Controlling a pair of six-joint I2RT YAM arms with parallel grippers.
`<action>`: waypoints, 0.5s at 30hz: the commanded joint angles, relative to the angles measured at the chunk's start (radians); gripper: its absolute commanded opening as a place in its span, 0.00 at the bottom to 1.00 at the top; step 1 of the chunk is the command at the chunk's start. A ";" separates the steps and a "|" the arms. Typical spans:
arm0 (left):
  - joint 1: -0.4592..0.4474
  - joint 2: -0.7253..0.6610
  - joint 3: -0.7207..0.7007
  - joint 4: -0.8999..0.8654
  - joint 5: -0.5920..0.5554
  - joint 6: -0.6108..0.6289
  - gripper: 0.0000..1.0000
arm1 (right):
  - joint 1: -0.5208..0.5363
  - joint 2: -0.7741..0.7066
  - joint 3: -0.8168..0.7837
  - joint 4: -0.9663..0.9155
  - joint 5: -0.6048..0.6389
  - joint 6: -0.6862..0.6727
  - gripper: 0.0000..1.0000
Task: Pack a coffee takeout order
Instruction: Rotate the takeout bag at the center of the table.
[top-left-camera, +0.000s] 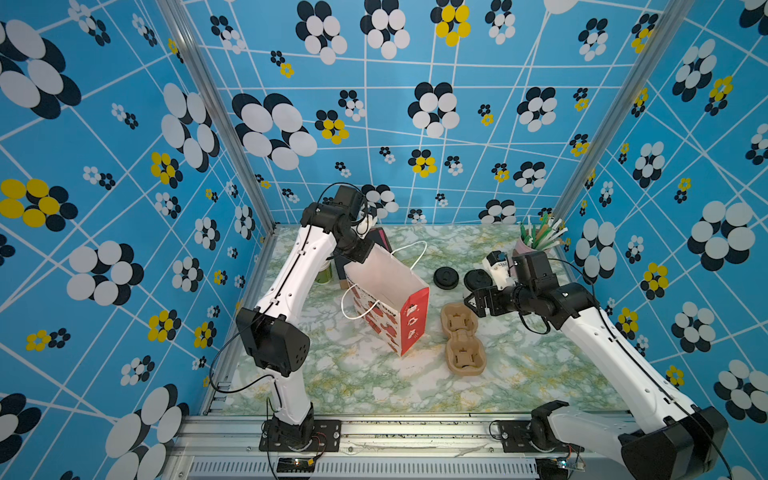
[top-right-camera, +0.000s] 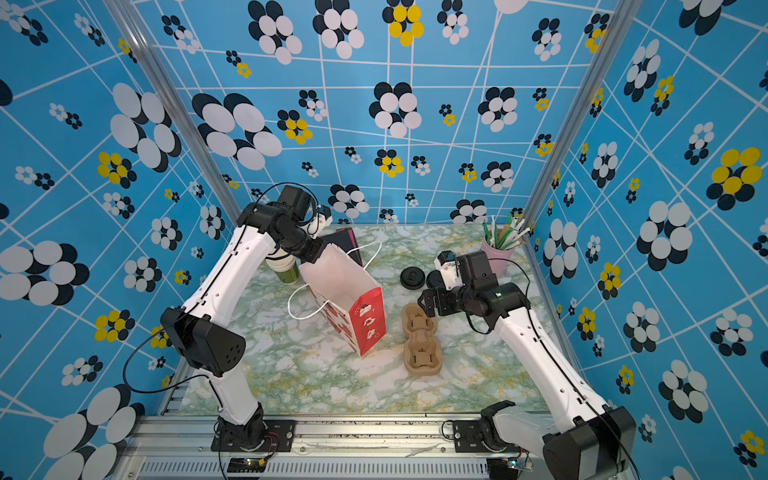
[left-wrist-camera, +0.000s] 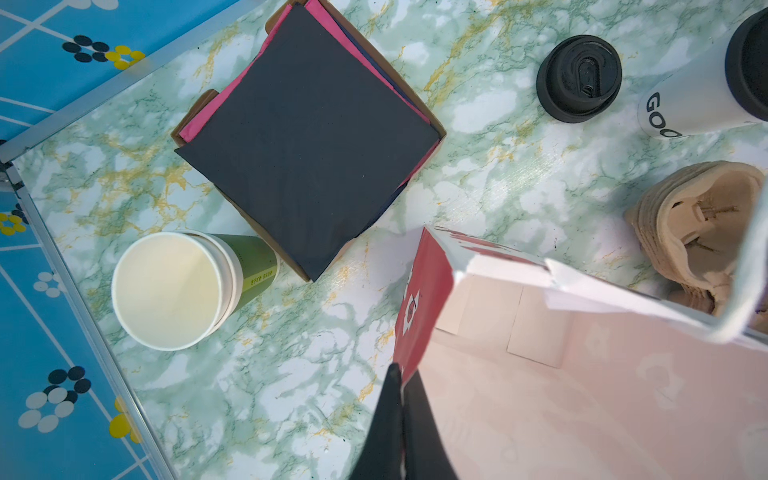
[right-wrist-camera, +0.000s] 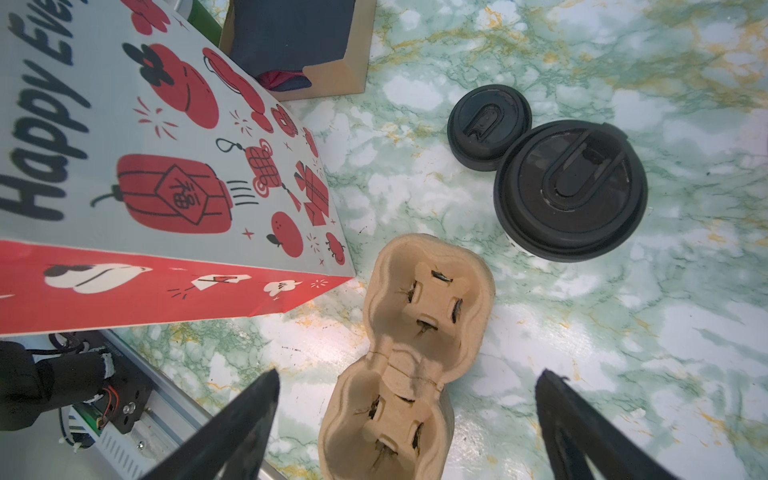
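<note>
The white paper cup (left-wrist-camera: 685, 110) with dark lettering stands on the table with a black lid (right-wrist-camera: 569, 187) on it. A second black lid (left-wrist-camera: 579, 78) lies loose beside it, in both top views (top-left-camera: 446, 277) (top-right-camera: 412, 277). A black napkin (left-wrist-camera: 307, 145) tops the stack in a cardboard box. My left gripper (left-wrist-camera: 402, 372) is shut on the rim of the red-and-white paper bag (top-left-camera: 386, 291), at its back left corner. My right gripper (right-wrist-camera: 409, 376) hangs open over the brown cup carrier (right-wrist-camera: 419, 299), holding nothing.
A green paper cup (left-wrist-camera: 249, 266) with cups nested inside stands by the left wall, next to the napkin box with pink napkins (left-wrist-camera: 245, 91). A pink holder of straws (top-left-camera: 536, 243) is in the back right corner. The carrier (top-left-camera: 461, 336) lies right of the bag.
</note>
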 joint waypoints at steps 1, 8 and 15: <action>0.008 -0.051 0.002 -0.069 -0.020 -0.051 0.00 | 0.019 0.003 -0.033 -0.020 0.013 0.032 0.97; 0.010 -0.161 -0.094 -0.076 -0.056 -0.115 0.00 | 0.055 0.005 -0.056 -0.048 0.101 0.069 0.93; 0.034 -0.264 -0.231 -0.048 -0.031 -0.173 0.00 | 0.112 0.007 -0.089 -0.026 0.144 0.146 0.85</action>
